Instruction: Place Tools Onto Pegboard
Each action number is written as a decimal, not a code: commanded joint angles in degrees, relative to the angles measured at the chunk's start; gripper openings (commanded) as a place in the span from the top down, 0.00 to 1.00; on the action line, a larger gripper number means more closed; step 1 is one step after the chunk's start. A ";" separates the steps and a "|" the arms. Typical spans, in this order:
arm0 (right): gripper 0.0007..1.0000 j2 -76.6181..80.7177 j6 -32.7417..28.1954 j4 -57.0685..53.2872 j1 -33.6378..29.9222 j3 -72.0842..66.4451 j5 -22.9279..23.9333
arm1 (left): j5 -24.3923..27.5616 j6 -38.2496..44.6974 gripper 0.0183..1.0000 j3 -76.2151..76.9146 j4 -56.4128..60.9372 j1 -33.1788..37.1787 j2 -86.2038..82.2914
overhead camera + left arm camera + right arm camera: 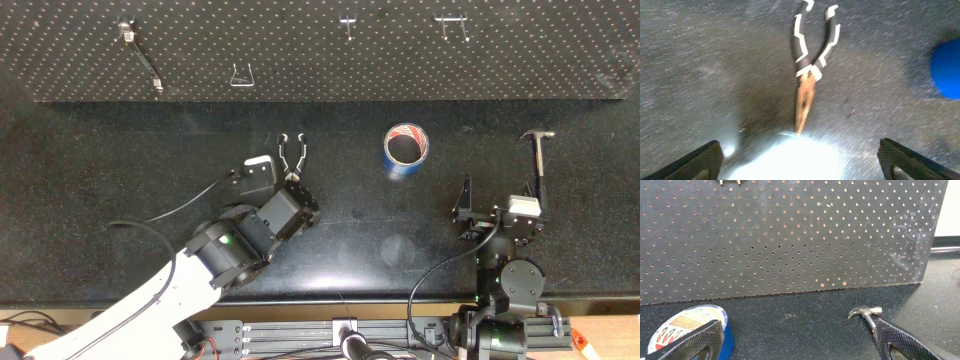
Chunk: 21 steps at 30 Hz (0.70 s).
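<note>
**Two grippers spread wide, tools lying short of the board**

The left gripper (800,161) is held over the pliers (810,60), fingers released and well apart, with the nose tip lying between them and the handles pointed toward the pegboard (320,50). Bare worktop (100,160) is seen left of the pliers, and a clear strip is left between them and the board's lower edge. The tape roll (406,148) is set to their right, apart. The right gripper (800,341) is likewise opened, nothing grasped; the hammer (866,314) is found just beside one finger, near the board's right end.
</note>
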 commanded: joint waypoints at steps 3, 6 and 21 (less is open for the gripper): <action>0.03 -0.61 -0.63 -0.33 -0.28 -0.20 -0.52 | -7.96 -4.28 0.00 14.19 -21.11 -0.09 0.04; 0.03 -0.61 -0.63 -0.33 -0.28 -0.20 -0.50 | -10.54 -15.78 0.00 18.64 -26.32 -0.17 2.73; 0.03 -0.61 -0.63 -0.33 -0.28 -0.20 -0.50 | 13.90 25.66 0.00 19.04 -0.92 11.32 17.77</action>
